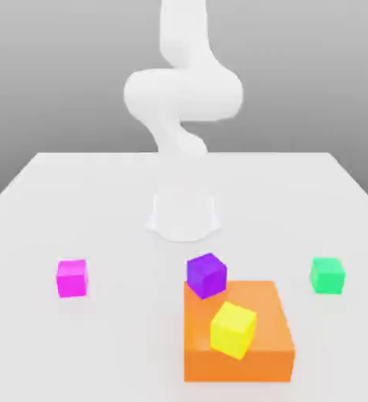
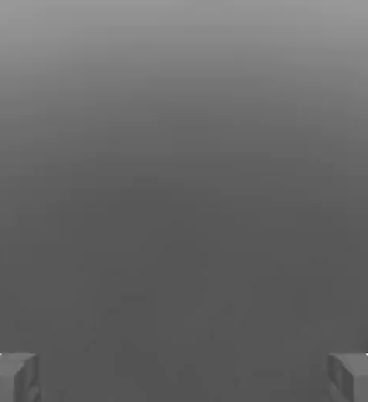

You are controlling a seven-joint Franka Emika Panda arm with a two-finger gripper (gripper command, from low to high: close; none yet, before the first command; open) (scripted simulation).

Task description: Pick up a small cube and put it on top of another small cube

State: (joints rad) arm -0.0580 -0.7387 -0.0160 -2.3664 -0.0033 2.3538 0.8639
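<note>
Starting point: you have grasped nothing yet.
Small cube (image 1: 71,278): toward the table's (image 1: 100,204) left edge in the exterior view, alone.
Purple cube (image 1: 206,275): mid-table, on the orange block (image 1: 257,345).
Green cube (image 1: 327,275): toward the right edge.
Gripper (image 2: 184,378): spread wide, empty.
Next: you must descend squarely over the pink one.

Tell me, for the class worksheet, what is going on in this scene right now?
A white robot arm stands behind several blocks and handles nothing yet. Its end effector is open and empty. The magenta-pink cube sits alone toward the exterior view's left, a green cube toward the right. A yellow cube rests on a large orange block, with a purple cube at its far edge.
</note>
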